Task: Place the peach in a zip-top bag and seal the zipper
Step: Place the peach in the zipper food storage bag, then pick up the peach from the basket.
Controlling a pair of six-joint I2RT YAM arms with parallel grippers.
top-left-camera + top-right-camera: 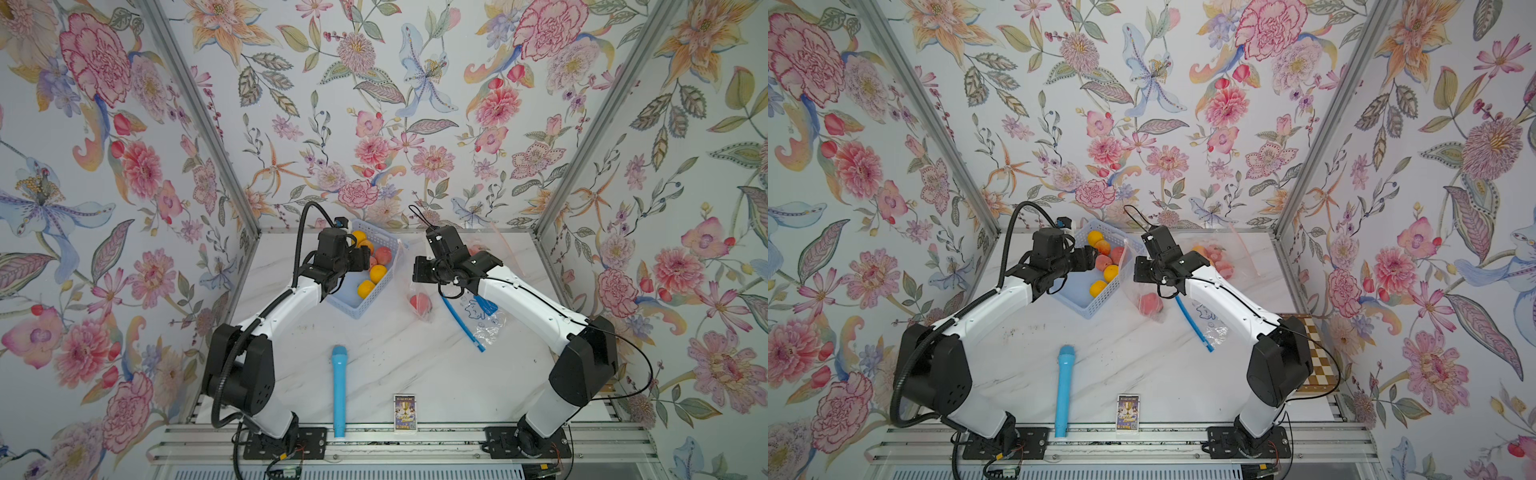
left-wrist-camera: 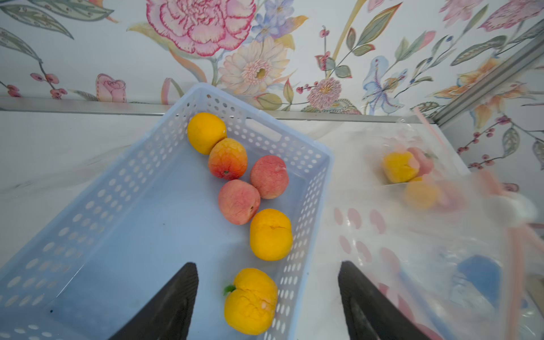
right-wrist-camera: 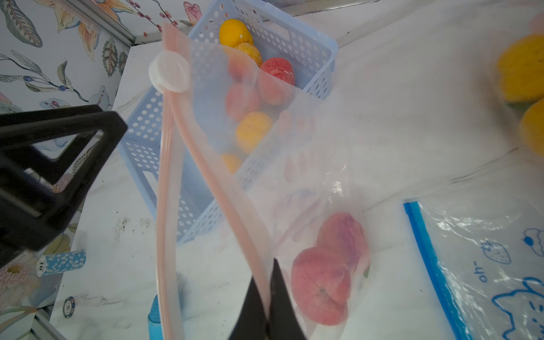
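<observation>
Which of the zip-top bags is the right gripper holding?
The pink-zippered bag holding two peaches, its rim pinched in the right gripper. The blue-zippered bag lies flat; the far bag holds several fruits.

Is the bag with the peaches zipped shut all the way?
No, the pink zipper strips of the bag stand apart in the right wrist view, with the peaches inside.

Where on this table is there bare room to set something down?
Widest bare patch: centre of the table, bordered by the basket, blue microphone and blue-zipper bag. A smaller one lies between the card box and right arm. The back is crowded: basket, peach bag, fruit bag.
</observation>
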